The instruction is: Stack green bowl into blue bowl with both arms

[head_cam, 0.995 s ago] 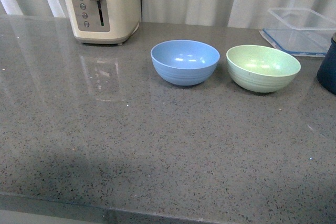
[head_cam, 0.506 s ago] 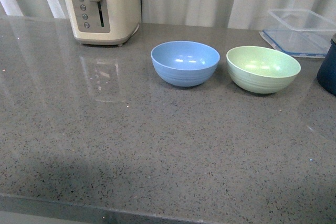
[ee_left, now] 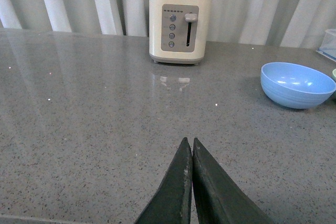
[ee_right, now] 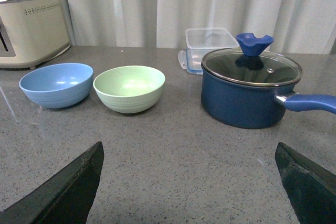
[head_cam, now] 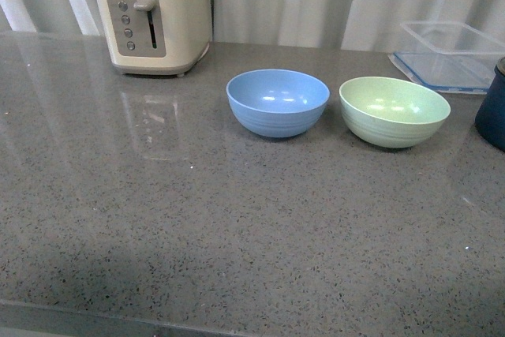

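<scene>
The pale green bowl stands upright on the grey counter, just right of the sky-blue bowl; the two stand apart. Neither arm shows in the front view. In the left wrist view my left gripper is shut and empty, low over bare counter, with the blue bowl far off ahead of it. In the right wrist view my right gripper is open wide and empty, its fingertips at the frame's sides. The green bowl and blue bowl lie well ahead of it.
A cream toaster stands at the back left. A dark navy pot with glass lid sits right of the green bowl, its handle pointing away from the bowls. A clear plastic container stands behind it. Curtains hang behind the counter.
The front view has tilted slightly, so everything sits a little lower in the frame. The bowls have not moved on the counter.
</scene>
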You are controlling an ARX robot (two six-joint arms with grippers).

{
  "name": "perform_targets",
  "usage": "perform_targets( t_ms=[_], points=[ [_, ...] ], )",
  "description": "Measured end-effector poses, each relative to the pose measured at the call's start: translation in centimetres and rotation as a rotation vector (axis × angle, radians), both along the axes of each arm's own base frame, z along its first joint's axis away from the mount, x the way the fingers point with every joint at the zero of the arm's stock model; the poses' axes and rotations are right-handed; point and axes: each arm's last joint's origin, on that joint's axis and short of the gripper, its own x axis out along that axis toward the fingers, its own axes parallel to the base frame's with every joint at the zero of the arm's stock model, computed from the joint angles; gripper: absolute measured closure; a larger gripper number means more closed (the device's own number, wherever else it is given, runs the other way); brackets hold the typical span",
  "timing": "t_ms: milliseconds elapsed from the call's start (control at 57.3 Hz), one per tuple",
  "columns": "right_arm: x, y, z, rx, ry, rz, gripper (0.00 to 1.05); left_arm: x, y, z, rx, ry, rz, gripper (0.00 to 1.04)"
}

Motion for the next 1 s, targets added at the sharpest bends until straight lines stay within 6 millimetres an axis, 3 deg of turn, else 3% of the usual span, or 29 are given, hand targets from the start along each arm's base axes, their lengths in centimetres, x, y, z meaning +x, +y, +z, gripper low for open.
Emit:
perform_targets(
  t_ms=[663,820,908,995],
  points=[
    [0.0,0.0,0.0,0.000,0.000,0.000,0.10,-1.7,0.0,-0.4,0.000,0.006,0.000,1.01],
    [0.0,0.0,0.0,-0.003,0.001,0.003,0.10,-1.7,0.0,-0.4,0.000,0.006,0.000,0.78],
    [0.1,0.1,-0.1,-0.059,0.064,0.101,0.10,-1.7,0.0,-0.4,0.000,0.006,0.000,0.63],
    [0.6,0.4,1.1,-0.075,0.080,0.146,0.10,-1.7,0.0,-0.4,0.000,0.007,0.000,0.49]
  ],
)
